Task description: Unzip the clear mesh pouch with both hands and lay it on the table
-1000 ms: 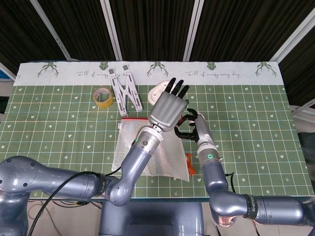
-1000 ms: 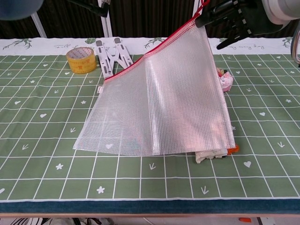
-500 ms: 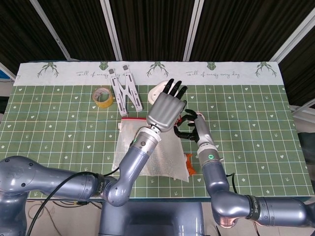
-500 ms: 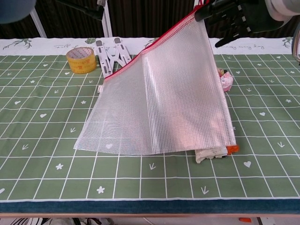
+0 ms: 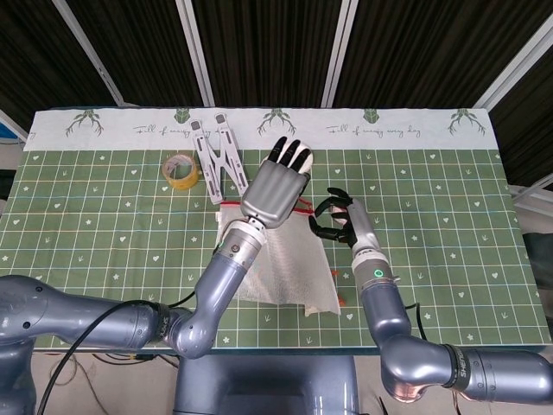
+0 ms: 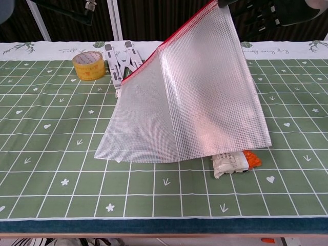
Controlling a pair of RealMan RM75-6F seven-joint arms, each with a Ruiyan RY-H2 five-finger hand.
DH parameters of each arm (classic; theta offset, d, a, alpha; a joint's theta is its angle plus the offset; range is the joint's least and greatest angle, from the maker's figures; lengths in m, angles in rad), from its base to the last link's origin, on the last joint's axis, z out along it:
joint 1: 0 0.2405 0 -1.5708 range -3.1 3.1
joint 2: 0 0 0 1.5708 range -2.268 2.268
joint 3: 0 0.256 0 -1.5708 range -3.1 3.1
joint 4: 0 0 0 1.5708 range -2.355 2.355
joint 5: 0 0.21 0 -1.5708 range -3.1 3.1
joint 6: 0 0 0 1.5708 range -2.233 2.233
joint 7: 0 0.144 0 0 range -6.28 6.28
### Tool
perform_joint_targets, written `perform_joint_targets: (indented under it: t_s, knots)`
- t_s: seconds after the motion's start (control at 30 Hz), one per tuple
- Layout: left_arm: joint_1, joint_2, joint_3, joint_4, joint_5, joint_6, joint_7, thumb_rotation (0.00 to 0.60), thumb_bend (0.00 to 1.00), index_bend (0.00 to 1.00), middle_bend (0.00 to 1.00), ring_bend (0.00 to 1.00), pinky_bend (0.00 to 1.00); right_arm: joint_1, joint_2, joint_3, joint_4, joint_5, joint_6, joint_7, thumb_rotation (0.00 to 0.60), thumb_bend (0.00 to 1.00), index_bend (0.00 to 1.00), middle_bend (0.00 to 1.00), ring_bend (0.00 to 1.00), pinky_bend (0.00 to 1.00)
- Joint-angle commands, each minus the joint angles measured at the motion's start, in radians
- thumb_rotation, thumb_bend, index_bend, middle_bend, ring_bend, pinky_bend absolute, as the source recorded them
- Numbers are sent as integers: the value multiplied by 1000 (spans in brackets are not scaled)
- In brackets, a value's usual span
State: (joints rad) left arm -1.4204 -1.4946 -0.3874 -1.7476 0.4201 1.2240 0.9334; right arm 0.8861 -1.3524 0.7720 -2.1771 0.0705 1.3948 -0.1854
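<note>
1. The right hand (image 5: 335, 220) rises versus a second ago; in the chest view it is now nearly out of the top edge, only dark fingers (image 6: 266, 15) showing.
2. The mesh pouch (image 6: 195, 97) is lifted higher with it. Its red zipper edge (image 6: 169, 43) runs steeper, and the right bottom corner swings out to the right.
3. The left hand (image 5: 275, 186) moves up-left in the head view, now over the middle of the pouch's top edge.
4. The white-and-orange item (image 6: 237, 162) at the pouch's lower right is more exposed.
</note>
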Motion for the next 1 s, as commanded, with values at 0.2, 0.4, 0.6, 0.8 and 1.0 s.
perform_joint_targets:
  t_s: [0.2, 0.4, 0.6, 0.8, 1.0]
  knots:
    - [11, 10, 8, 0, -1, -7, -5, 600, 423, 596, 131, 0, 0, -5, 14, 26, -17, 15, -4, 29, 600, 542, 664, 149, 0, 207]
    - [17, 12, 17, 2, -3, -13, -5, 600, 424, 597, 131, 0, 0, -11, 32, 54, -19, 33, -8, 52, 600, 543, 664, 149, 0, 207]
    - [20, 9, 22, 4, -1, -14, -7, 600, 424, 597, 131, 0, 0, -17, 53, 71, -25, 49, -20, 66, 600, 544, 668, 150, 0, 207]
    - [26, 16, 26, 2, 4, -14, -8, 600, 424, 597, 131, 0, 0, -21, 74, 87, -27, 58, -26, 84, 600, 551, 675, 155, 0, 207]
    - [35, 25, 30, -2, 5, -13, -10, 600, 423, 597, 131, 0, 0, -23, 92, 98, -26, 65, -29, 100, 600, 552, 677, 156, 0, 207]
